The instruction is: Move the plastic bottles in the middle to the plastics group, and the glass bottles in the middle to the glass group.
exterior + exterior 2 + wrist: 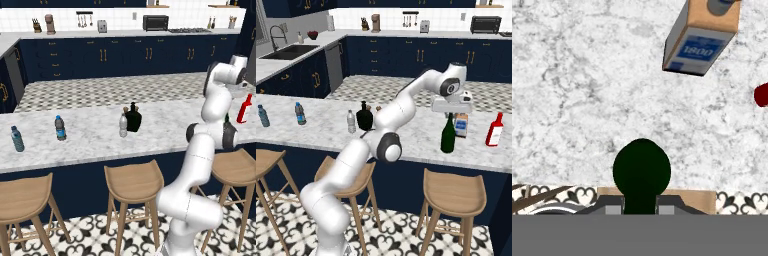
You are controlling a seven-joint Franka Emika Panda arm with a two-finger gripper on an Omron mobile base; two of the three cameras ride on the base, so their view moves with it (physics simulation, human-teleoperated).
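My gripper (450,113) is shut on the neck of the tall dark green wine bottle (448,136), which hangs upright at the counter's right end. In the hand view the green bottle (642,172) is seen from above between my fingertips (614,208). Just beyond it stand the glass group: the squarish clear bottle (461,125) (699,37) and the slim red bottle (495,130) (245,108). In the middle stand the squat black bottle (364,116) (133,119) and the small clear water bottle (351,122) (123,125). At the far left are two blue-labelled water bottles (60,128) (17,139).
Tiny brown shakers (377,108) sit behind the black bottle. The marble counter (416,137) has its front edge close to the green bottle, with wooden stools (454,192) below. Bare marble lies between the middle bottles and the glass group.
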